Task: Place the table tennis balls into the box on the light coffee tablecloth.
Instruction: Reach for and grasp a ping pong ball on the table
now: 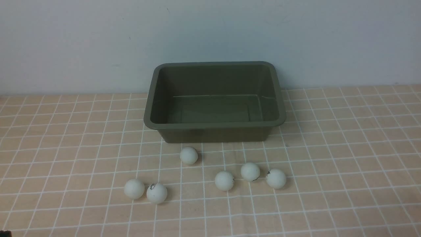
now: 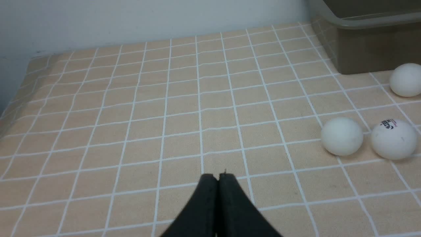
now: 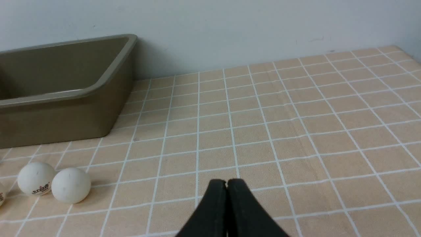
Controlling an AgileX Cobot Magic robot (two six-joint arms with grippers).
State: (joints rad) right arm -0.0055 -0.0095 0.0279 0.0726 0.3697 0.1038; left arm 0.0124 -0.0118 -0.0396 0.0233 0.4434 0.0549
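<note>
1. The tablecloth [image 1: 329, 191] is light tan, with thin white lines crossing into small squares, and its far edge meets a pale wall [image 1: 82, 42].
2. The box [image 1: 210, 133] is an olive-green tub with rounded corners, a flared rim and sloping walls. It stands upright, open side up, at the middle of the tablecloth's far edge. Its long axis runs left to right, roughly along that edge.
3. The left gripper [image 2: 218, 177] is fully closed, its fingertips together with nothing between them, above the tablecloth.
4. The right gripper [image 3: 227, 184] is likewise closed and empty.
5. Six matte white balls lie on the tablecloth, between the box and the near edge; being round, they show no long axis. One [image 1: 188, 155] is just off the box's near left corner. Two [image 1: 134, 189] [image 1: 157, 193] sit side by side nearer the left edge, one with dark print. Three [image 1: 224, 180] [image 1: 250, 171] [image 1: 276, 178] form a loose row toward the right, with small dark marks.
</note>
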